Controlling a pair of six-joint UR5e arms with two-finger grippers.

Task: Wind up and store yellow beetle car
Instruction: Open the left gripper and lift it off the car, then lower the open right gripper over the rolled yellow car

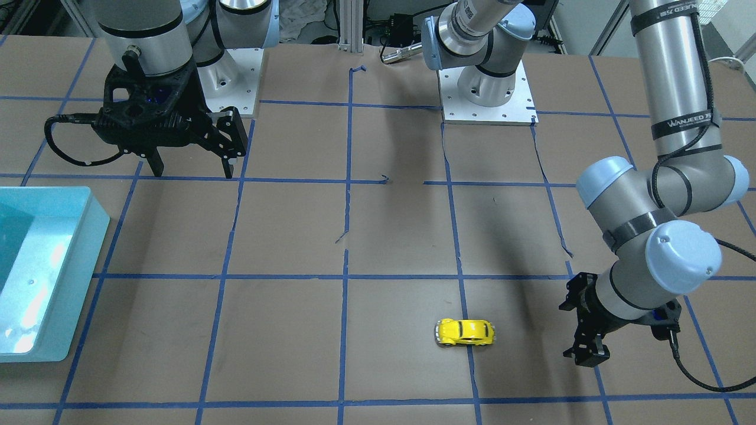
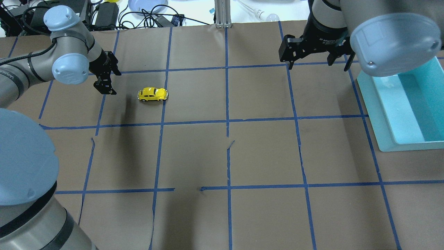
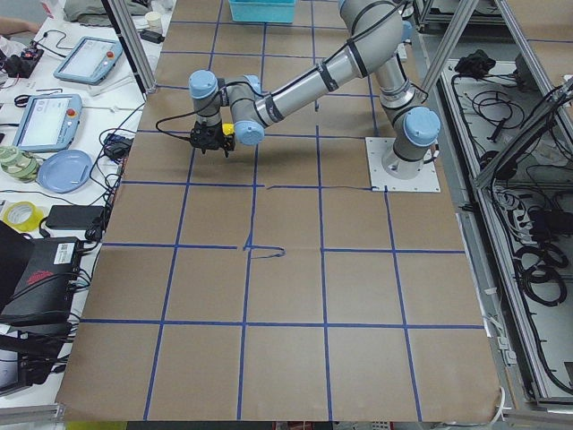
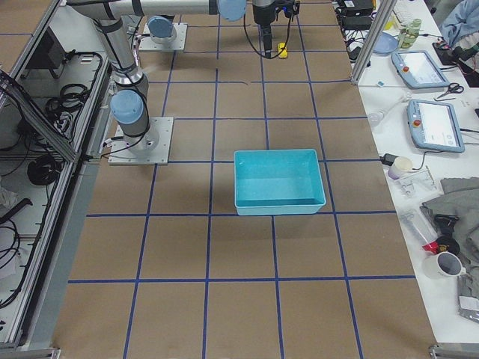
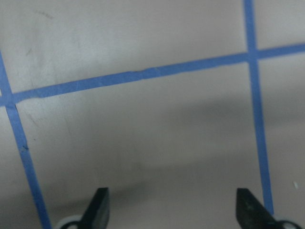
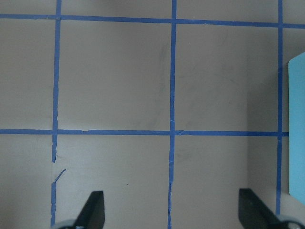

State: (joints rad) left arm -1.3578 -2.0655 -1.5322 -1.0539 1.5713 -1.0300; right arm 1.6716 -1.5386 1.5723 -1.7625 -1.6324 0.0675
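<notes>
Overhead exterior: yellow beetle car (image 2: 152,94) lies near left pincer (image 2: 106,91), not touching.

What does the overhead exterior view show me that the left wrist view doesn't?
Only overhead exterior: the yellow beetle car, standing apart from the left hand; the right hand; the teal bin. Only left wrist: a close look at the left hand's fingertips, spread, with bare paper between them. Both: the brown table and blue tape lines.

The glossy bright-yellow toy beetle car (image 1: 465,332) has dark windows. The brown paper table cover (image 1: 283,224) bears a blue tape grid (image 1: 295,276). The rectangular plastic bin (image 1: 65,277) is turquoise.
</notes>
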